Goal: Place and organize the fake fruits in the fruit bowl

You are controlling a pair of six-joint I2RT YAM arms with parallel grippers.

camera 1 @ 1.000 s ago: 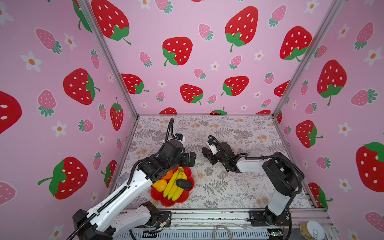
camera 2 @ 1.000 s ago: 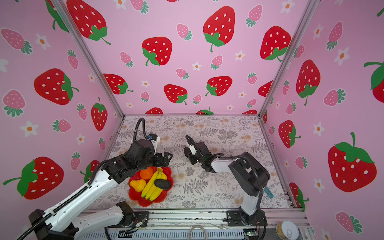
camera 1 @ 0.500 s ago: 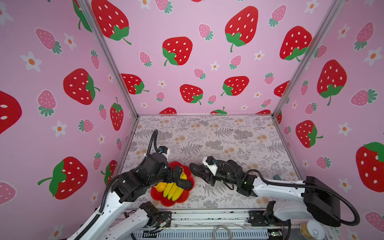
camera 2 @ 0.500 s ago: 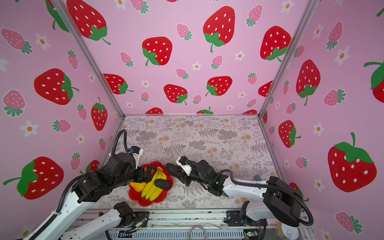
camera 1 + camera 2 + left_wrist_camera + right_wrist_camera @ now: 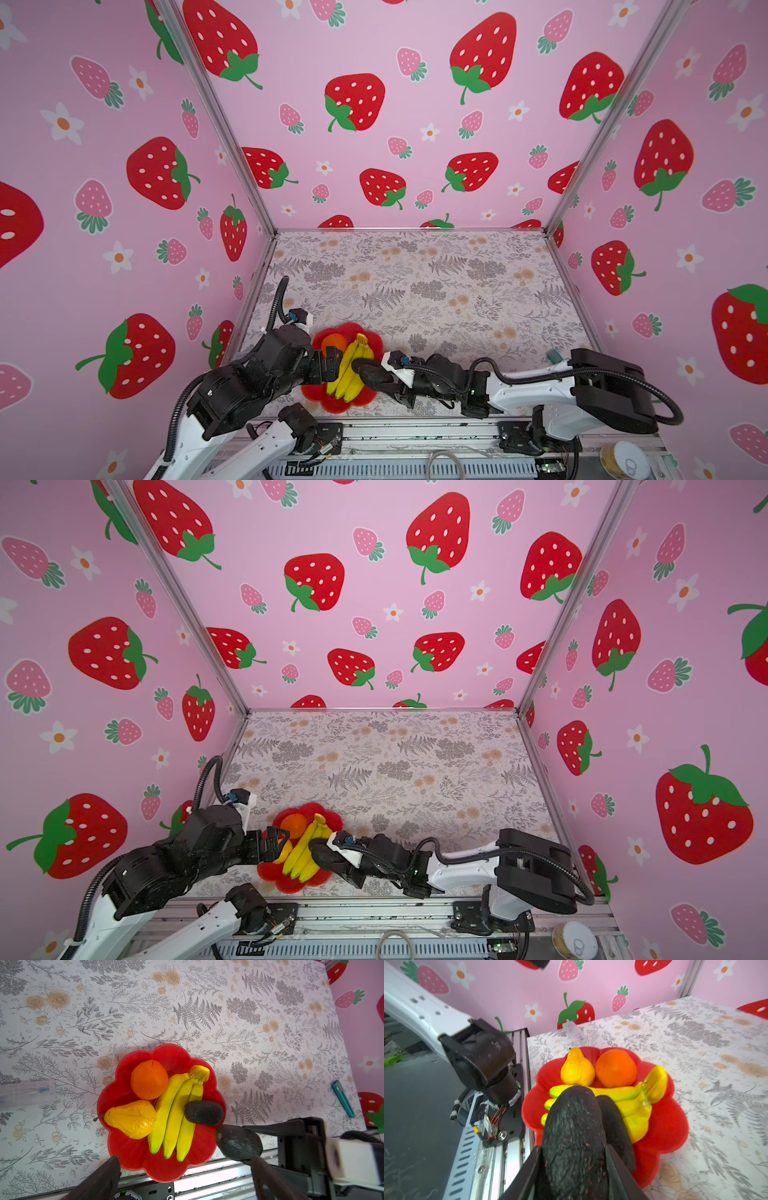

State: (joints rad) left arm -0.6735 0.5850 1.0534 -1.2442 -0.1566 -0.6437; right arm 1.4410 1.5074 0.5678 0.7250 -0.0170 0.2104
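Located the red bowl (image 5: pixel 126 1149) on the floral counter (image 5: pixel 415 282), close to the front edge and left of centre in both top views. Counted four fruits inside: an orange (image 5: pixel 149 1079) toward the far side; a pear (image 5: pixel 133 1119) just beside it and against the banana bunch (image 5: pixel 176 1113); the bunch itself, laid across the middle, stem end toward the far rim; and one avocado (image 5: pixel 203 1112) resting against the bananas on the bowl's right side. Found a second avocado (image 5: pixel 573 1132) apart from the pile, gripped lengthwise between the right jaws, closed on its flanks, and held at the bowl's right front rim, near the first avocado; contact between the two not determinable. Found the left jaws spread wide and empty, poised over the bowl's left front part. Noted elsewhere on the counter, well apart from the bowl: a teal pen-like item (image 5: pixel 342 1099) toward the right wall and a clear plastic tube (image 5: pixel 27 1093) toward the left wall. Noted a white-lidded can (image 5: pixel 623 459) off the counter, at the front right corner of the frame.
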